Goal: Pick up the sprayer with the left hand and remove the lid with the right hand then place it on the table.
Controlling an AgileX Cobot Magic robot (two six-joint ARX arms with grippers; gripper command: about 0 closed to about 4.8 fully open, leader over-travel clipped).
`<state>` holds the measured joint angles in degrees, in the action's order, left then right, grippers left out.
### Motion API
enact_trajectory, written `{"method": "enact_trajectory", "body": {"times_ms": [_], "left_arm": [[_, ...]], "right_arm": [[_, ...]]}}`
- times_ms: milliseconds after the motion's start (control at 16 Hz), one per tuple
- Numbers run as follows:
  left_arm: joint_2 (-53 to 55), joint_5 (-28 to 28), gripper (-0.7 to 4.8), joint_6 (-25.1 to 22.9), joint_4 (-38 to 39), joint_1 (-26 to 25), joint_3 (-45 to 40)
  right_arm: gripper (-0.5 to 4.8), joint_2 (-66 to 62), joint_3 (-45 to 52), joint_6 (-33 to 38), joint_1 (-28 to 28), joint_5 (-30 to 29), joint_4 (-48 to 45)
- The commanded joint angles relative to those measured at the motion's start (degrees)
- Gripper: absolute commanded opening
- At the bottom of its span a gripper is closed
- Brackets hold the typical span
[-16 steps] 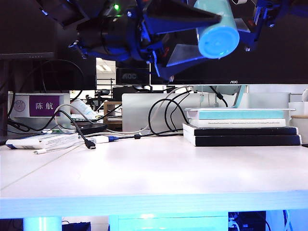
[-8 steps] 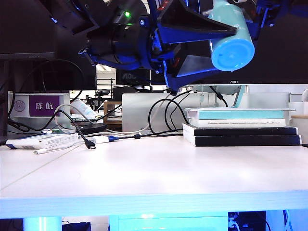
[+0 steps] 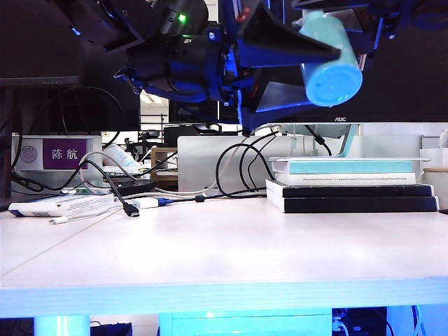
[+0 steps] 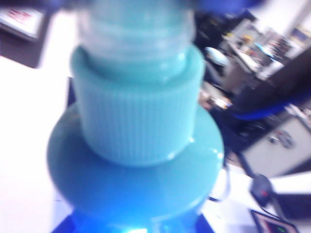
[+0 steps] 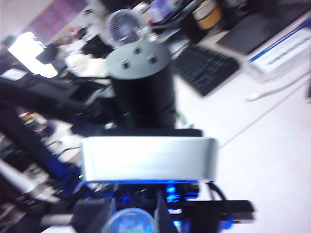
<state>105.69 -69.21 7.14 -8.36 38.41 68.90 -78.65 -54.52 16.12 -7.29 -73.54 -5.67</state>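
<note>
Teal sprayer (image 3: 327, 57) is up in the air, well above the tabletop (image 3: 224, 259), clamped in my left hand (image 3: 297, 66). From the exterior view I see the black wedge fingers (image 3: 280, 38) on either side of the bottle body, which lies tilted with its round flat base toward the camera and its nozzle end pointing away, toward the right hand (image 3: 371, 24).

Left wrist view: the sprayer (image 4: 138, 131) fills most of the picture — shoulder disc, ribbed teal collar, and beyond the collar a clear pale band that I take for the lid (image 4: 138, 22), on the nozzle. It is blurred and cut off by the frame edge, so I cannot say how firmly it sits.

Right wrist view: my right hand (image 5: 131, 213) has its two dark fingers (image 5: 163, 216) set close on either side of a small pale, rounded cap (image 5: 129, 222) — the lid end of the sprayer, seen end-on. Whether the fingers actually press on it I cannot tell; the picture is soft and the cap lies at the frame edge. Just beyond the right hand I see the left arm's silver bracket (image 5: 148, 158) and a black cylindrical joint (image 5: 141, 92).

Below both hands, at the back of the tabletop: a stack of books (image 3: 353, 185), looping black cables (image 3: 238, 164), and a purple sign (image 3: 64, 153).
</note>
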Motion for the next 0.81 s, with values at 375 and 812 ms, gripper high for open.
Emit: {"method": "enact_trajectory", "body": {"times_ms": [375, 812], "left_arm": [[-0.39, 29.77, 0.52, -16.41, 10.64, -0.63, 0.26], [-0.35, 45.07, 0.51, -19.37, -6.91, -8.02, -9.42]], "right_arm": [[-0.05, 0.09, -0.31, -1.22, 0.07, 32.61, -6.51], [-0.05, -6.01, 4.94, -7.61, -3.48, 47.23, -7.98]]}}
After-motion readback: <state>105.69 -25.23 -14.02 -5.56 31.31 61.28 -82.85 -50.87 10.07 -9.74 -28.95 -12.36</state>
